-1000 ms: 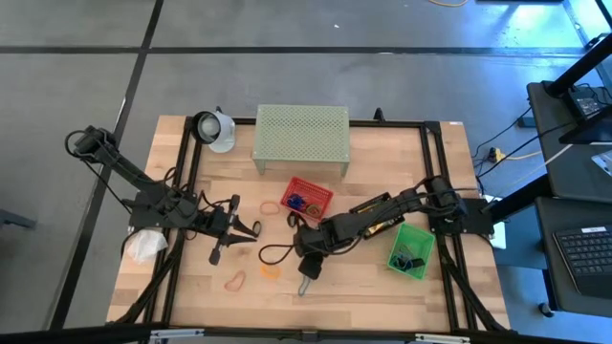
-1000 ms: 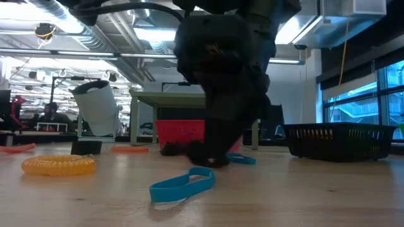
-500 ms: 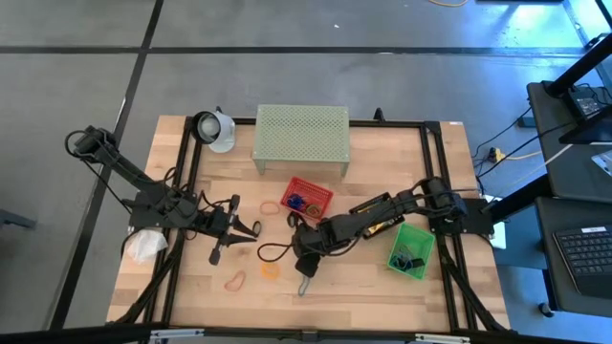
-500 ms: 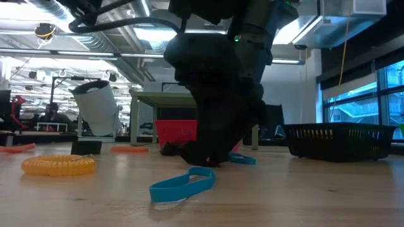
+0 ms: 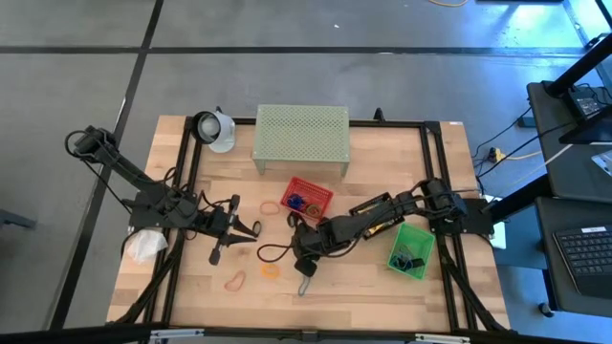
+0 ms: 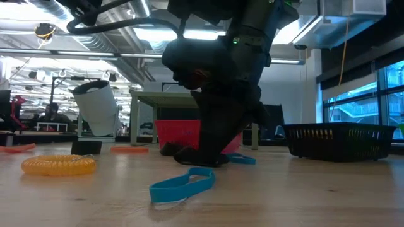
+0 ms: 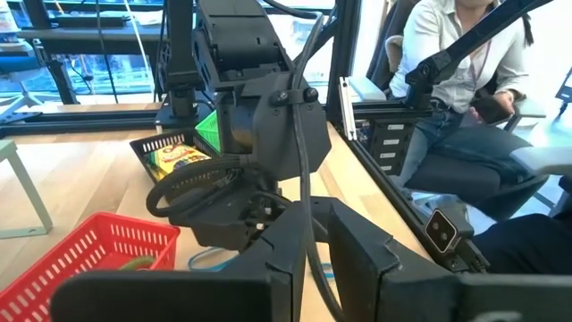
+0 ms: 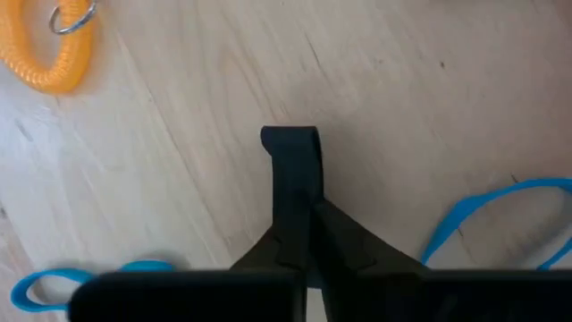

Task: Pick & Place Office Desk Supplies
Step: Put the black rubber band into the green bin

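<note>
From above, the right gripper [image 5: 303, 268] hung low over the middle of the wooden desk [image 5: 382, 287], its arm reaching in from the right edge. A black loop [image 5: 271, 253] lay just beside it, an orange coil [image 5: 271, 271] near it, and a pink loop [image 5: 234, 281] farther toward the front edge. A red basket [image 5: 308, 197] holding small blue and orange items sat behind the gripper, and a green basket [image 5: 411, 250] with dark clips stood to the right. An orange loop [image 5: 270, 205] lay beside the red basket. The left gripper [image 5: 251, 227] waited over the left half of the desk, its fingers nearly closed with nothing between them. The pale green shelf [image 5: 300, 136] stood at the back.

At desk height, the right gripper [image 6: 211, 157] reached down to the desk surface. A blue loop [image 6: 183, 184] lay in front of it and the orange coil [image 6: 58, 164] off to one side.

The left wrist view showed the right arm [image 7: 259, 152] ahead, the red basket [image 7: 107, 259] near it, and a seated person [image 7: 465, 98] beyond the desk.

The right wrist view showed 2 dark fingers [image 8: 293, 179] pressed together over bare wood, pinching a black strip, with the orange coil [image 8: 45, 58] and 2 blue loops [image 8: 487, 219] apart from them.
</note>
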You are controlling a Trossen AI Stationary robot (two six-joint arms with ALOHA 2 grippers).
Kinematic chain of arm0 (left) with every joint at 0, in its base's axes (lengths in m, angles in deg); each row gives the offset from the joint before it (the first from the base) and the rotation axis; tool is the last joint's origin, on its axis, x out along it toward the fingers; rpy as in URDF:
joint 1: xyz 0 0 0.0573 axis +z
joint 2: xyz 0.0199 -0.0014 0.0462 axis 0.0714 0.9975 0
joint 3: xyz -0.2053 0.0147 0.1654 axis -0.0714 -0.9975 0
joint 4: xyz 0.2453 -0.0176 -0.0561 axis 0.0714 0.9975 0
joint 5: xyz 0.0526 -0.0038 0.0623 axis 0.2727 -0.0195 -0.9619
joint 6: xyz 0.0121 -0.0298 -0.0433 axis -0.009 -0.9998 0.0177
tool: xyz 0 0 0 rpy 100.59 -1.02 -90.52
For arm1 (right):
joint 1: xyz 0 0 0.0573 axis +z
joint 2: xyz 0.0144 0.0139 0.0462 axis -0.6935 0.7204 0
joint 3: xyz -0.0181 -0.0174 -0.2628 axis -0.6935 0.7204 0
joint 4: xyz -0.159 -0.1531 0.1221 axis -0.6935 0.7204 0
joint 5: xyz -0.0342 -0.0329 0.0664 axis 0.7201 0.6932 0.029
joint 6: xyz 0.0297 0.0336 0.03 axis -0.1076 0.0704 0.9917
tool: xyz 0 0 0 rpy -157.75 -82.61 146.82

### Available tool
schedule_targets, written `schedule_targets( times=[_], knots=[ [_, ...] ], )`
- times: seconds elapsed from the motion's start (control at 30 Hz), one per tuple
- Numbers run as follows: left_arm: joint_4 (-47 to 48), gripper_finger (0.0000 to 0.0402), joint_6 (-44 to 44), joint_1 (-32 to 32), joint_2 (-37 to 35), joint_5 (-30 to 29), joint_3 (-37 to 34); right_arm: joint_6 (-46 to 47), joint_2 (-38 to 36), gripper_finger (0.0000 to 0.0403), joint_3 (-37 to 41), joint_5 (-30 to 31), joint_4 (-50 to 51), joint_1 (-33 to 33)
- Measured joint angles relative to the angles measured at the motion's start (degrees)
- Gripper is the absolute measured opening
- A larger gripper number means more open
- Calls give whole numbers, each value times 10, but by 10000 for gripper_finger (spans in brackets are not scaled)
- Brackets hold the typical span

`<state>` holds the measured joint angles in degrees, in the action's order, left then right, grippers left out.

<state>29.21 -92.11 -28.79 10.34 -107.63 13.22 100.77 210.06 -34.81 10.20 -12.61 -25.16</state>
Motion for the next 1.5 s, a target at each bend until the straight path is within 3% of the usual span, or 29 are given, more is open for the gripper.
schedule_targets(
  times=[0.43,0.73,1.0,1.27,1.5],
  knots=[
    [3,43,0,0,0,0,0,1,-46,2,5,40,45,29],
    [-2,43,-4,0,0,-11,0,70,-126,1,3,109,161,71],
    [-31,43,16,5,0,-33,0,207,-202,0,2,177,318,130],
    [-74,43,21,44,32,16,0,387,-243,0,2,204,467,212],
    [-132,43,21,89,76,78,0,508,-248,0,2,184,530,283]
  ],
)
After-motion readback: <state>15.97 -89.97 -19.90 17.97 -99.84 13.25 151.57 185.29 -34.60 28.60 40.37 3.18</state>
